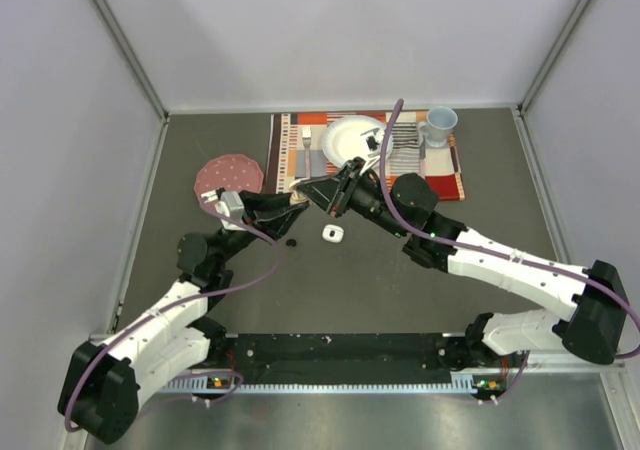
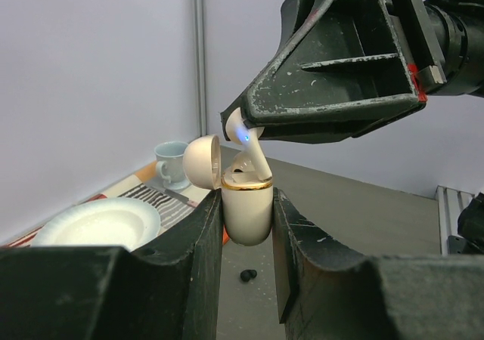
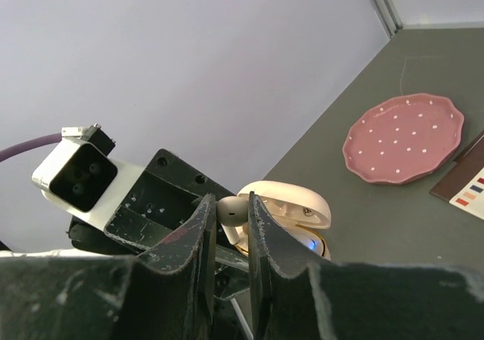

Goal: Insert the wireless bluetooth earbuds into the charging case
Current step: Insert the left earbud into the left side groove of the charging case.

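Observation:
My left gripper (image 2: 247, 230) is shut on a cream charging case (image 2: 248, 208) and holds it upright above the table, lid (image 2: 201, 161) hinged open to the left. My right gripper (image 3: 229, 221) is shut on a cream earbud (image 3: 234, 208), pinching its head. In the left wrist view the earbud (image 2: 255, 155) hangs from the right gripper (image 2: 240, 128) with its stem reaching into the case mouth and a blue light showing beside it. The grippers meet at mid table in the top view (image 1: 305, 200). A black earbud (image 2: 248, 275) lies on the table below.
A small white case (image 1: 333, 233) lies on the table just right of the black earbud (image 1: 291, 240). A pink dotted plate (image 1: 228, 177) sits to the left. A striped placemat (image 1: 290, 145) at the back carries a white plate (image 1: 345, 135) and a blue mug (image 1: 438, 123).

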### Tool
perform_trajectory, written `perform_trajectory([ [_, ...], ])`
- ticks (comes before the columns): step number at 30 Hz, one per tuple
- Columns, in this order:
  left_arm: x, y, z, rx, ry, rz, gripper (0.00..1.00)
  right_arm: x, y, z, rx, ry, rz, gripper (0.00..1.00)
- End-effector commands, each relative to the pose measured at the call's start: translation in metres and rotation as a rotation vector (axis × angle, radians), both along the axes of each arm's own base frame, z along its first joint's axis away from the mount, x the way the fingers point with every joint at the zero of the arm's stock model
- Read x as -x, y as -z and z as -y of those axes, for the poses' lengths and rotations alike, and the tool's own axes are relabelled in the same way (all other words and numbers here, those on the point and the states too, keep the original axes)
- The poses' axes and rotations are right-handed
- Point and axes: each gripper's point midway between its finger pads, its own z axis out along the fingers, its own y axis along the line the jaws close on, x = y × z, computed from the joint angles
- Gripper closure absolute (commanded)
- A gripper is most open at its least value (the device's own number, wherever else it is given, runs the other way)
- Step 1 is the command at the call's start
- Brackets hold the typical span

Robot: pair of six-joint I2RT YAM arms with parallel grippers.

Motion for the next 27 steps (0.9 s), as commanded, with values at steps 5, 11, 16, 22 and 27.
perform_trajectory([
  [5,0.008,-0.040,-0.006,0.098,-0.016,0.104,1.00,-0.003,-0.004,-0.004,-0.024,0.039,0.020,1.00],
  [11,0.012,-0.041,-0.007,0.108,-0.012,0.107,1.00,-0.009,-0.003,-0.003,-0.021,0.069,0.021,1.00],
  [16,0.009,-0.045,-0.010,0.131,-0.038,0.116,1.00,-0.004,0.003,-0.008,-0.008,0.042,0.021,1.00],
  [22,0.004,-0.048,-0.013,0.156,-0.071,0.116,1.00,0.001,0.007,-0.011,0.015,0.042,0.039,1.00],
  [27,0.002,-0.053,-0.018,0.180,-0.104,0.127,1.00,0.001,0.013,-0.010,0.036,0.055,0.040,1.00],
])
